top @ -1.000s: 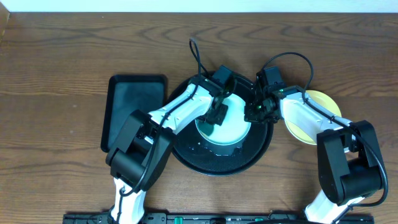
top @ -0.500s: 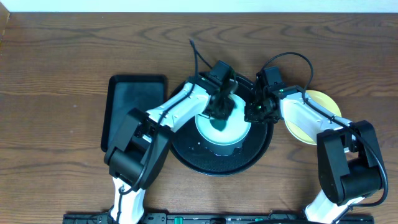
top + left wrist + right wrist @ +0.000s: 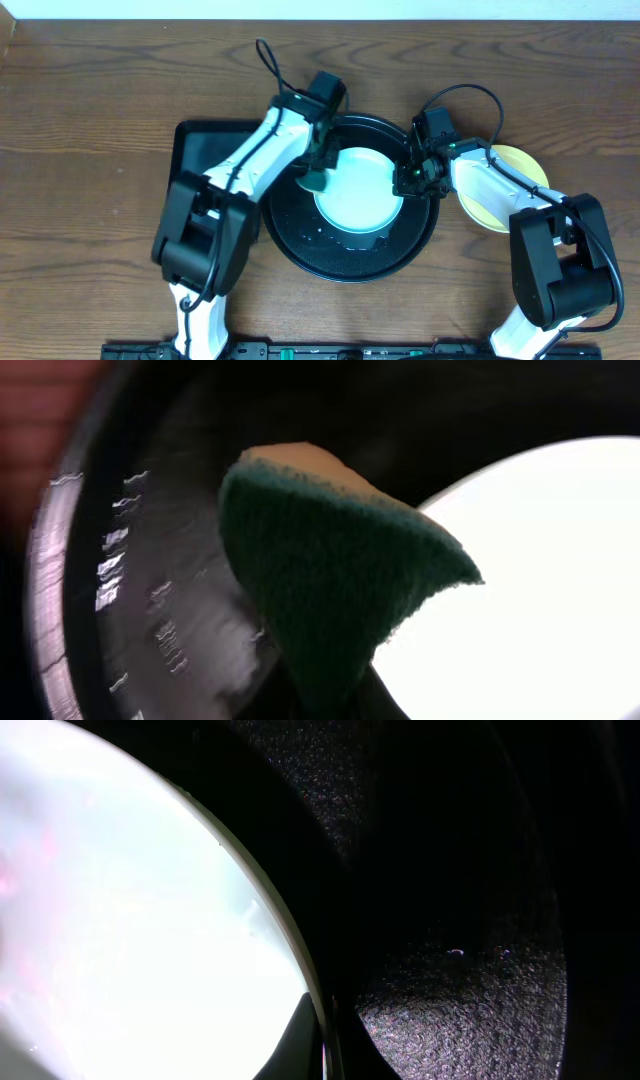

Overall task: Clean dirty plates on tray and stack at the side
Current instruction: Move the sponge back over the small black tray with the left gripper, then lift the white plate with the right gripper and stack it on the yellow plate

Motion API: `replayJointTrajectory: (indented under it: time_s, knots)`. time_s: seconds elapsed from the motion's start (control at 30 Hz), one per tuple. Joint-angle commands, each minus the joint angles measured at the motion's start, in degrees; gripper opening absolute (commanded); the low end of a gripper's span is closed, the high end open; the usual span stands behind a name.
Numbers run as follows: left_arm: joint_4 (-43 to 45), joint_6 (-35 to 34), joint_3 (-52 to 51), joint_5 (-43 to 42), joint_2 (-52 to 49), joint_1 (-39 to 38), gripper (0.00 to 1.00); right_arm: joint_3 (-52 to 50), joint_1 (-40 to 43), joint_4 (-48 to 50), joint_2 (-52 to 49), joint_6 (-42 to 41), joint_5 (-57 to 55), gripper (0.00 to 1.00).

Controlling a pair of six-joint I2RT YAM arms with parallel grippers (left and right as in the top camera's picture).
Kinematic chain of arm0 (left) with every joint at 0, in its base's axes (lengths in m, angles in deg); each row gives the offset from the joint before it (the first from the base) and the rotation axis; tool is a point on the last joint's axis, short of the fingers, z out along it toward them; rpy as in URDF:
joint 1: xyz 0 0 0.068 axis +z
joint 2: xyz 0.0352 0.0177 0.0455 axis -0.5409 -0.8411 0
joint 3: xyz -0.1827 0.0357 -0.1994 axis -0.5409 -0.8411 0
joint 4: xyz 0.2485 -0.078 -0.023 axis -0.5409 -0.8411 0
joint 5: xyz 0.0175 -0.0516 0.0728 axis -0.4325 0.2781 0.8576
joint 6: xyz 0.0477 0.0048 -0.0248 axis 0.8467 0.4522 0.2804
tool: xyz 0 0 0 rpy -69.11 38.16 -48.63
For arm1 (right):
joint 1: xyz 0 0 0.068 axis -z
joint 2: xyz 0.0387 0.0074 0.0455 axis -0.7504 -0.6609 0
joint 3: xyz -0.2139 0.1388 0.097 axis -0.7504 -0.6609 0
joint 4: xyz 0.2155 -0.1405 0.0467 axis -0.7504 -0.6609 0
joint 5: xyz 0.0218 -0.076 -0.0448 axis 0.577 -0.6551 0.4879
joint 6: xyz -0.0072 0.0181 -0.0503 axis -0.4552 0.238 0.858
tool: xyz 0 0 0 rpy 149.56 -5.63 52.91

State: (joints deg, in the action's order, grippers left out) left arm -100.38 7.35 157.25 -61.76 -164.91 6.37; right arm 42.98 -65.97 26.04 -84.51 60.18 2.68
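- Tray (image 3: 300, 248), round and black with a raised rim: sited at table centre and carrying the plate under work. Glints on its floor in the left wrist view, judged to be moisture.
- Rectangular tray (image 3: 205, 160): just left of the round one, partly under the left arm. No part in the current step, as judged.
- Yellow plate (image 3: 525, 170): on the bare table right of the round tray, off its rim and partly hidden by the right arm. Judged cleaned and set down as the base of the stack, so roughly one plate of three done.
- Mint plate (image 3: 358, 195): flat inside the round tray, a little far of centre. Pale, glossy and overexposed in both wrist views, with no soiling discernible. Second pale edge visible at its near side, possibly another plate beneath, but not confirmable. Judged still in cleaning, with transfer onto the yellow plate outstanding.
- Sponge (image 3: 330, 570): green face, pale backing, folded to a wedge. Held above the tray floor just left of the mint plate, apparently clear of its surface.
- Left gripper (image 3: 322, 168): clamped on the sponge, fingers largely hidden behind it.
- Right gripper (image 3: 412, 180): at the right rim of the mint plate, one dark finger over the rim in the right wrist view, the other lost against the black tray. Grip state not determinable, judged steadying.
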Motion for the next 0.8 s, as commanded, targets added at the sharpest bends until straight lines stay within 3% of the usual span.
replayJointTrajectory:
  time_s: [0.0, 0.37, 0.77]
  knots:
    - [-2.9, -0.9, 3.1, 2.3, 5.3, 0.7, 0.08, -0.9, -0.4, -0.5, -0.9, -0.5, -2.7, 0.01]
    - [-6.6, -0.9, 3.0, 2.3, 10.8, 5.9, 0.08, -0.8, -0.6, -1.6, 4.2, 3.4, 1.8, 0.01]
    - [-6.5, -0.9, 2.9, 2.5, 10.8, 6.2, 0.08, -0.8, -7.2, -8.7, 21.8, 4.7, -21.6, 0.01]
